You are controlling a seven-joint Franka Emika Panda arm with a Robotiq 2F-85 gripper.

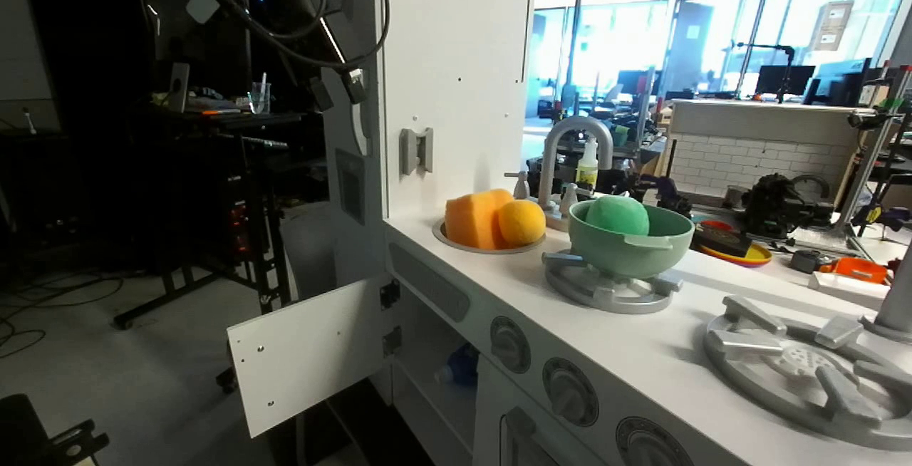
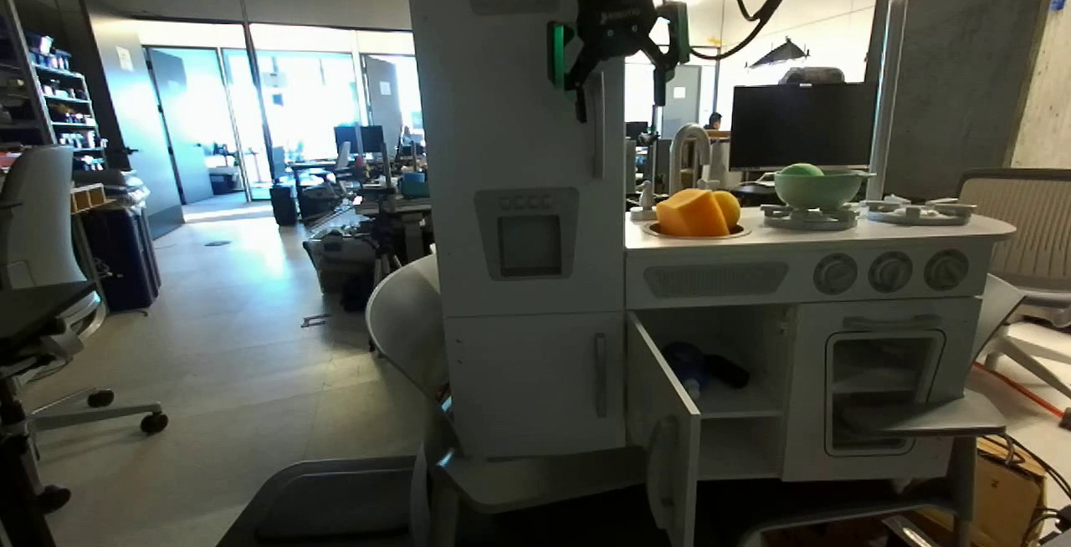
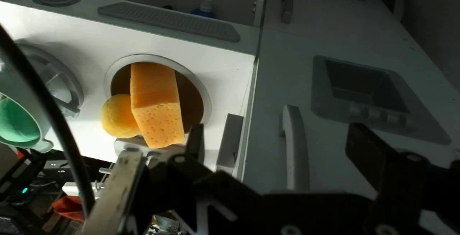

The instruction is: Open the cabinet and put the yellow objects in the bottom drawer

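Yellow ball [image 3: 116, 117] and sponge [image 3: 155, 102] lie in the sink [image 3: 191, 98].

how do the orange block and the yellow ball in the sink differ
The orange block is angular, the yellow ball round. The block is larger than the ball. In colour, the block looks more orange than the ball. Both sit in the sink and stick up out of it.

One sponge [image 3: 156, 100], one yellow ball [image 3: 119, 116], three knobs [image 2: 889, 272]
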